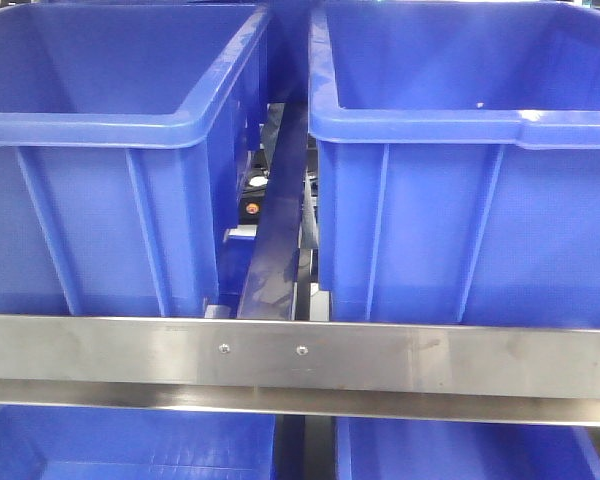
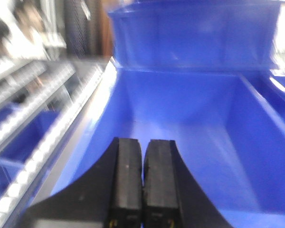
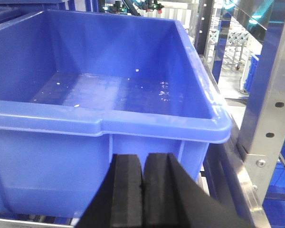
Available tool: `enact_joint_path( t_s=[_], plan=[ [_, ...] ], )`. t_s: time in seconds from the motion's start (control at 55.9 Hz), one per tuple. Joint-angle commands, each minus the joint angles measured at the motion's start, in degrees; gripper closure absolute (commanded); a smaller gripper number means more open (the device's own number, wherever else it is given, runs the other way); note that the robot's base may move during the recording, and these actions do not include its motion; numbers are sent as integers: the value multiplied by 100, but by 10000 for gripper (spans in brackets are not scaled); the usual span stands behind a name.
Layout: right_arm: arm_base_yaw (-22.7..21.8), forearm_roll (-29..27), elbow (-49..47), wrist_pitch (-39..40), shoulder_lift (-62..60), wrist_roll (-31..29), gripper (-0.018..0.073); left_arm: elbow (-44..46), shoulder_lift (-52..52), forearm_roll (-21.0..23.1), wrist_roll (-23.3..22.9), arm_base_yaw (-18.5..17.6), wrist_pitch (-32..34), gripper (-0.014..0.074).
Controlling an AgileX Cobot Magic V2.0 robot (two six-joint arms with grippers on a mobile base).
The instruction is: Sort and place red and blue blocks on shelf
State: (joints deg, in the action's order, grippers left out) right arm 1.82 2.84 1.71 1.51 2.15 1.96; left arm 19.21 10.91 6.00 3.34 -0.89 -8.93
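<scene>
No red or blue block shows in any view. The shelf shows in the front view as a brushed-steel rail (image 1: 300,355) under two large blue tubs, one at left (image 1: 110,150) and one at right (image 1: 470,160). My left gripper (image 2: 143,142) is shut and empty, held over the inside of a blue tub (image 2: 190,123); this view is blurred. My right gripper (image 3: 143,156) is shut and empty, just in front of the near wall of another blue tub (image 3: 104,95), below its rim. That tub's floor holds only small white specks.
More blue tubs sit on the lower tier (image 1: 130,445). White roller tracks (image 2: 42,142) run left of the left gripper's tub. A perforated steel upright (image 3: 270,109) stands right of the right gripper's tub. A dark bar (image 1: 280,210) runs between the two upper tubs.
</scene>
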Motion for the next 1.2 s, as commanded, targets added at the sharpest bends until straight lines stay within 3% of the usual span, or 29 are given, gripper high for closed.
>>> enact_joint_path(
  t_s=[0.0, 0.25, 0.394, 0.447, 1.181],
  plan=[
    [-39, 60, 5, 529, 56, 11, 506, -368, -251, 1, -37, 11, 719, 517],
    [-39, 60, 5, 529, 56, 11, 506, -1585, -865, 43, -16, 11, 893, 517],
    [-39, 60, 5, 529, 56, 11, 506, -2149, -1134, 64, -16, 11, 1734, 517],
    [-39, 60, 5, 529, 56, 11, 506, -2121, -1264, 68, -16, 11, 1437, 517],
    [-39, 60, 5, 529, 56, 11, 506, -2121, -1238, 46, -16, -150, 1403, 517]
  ],
)
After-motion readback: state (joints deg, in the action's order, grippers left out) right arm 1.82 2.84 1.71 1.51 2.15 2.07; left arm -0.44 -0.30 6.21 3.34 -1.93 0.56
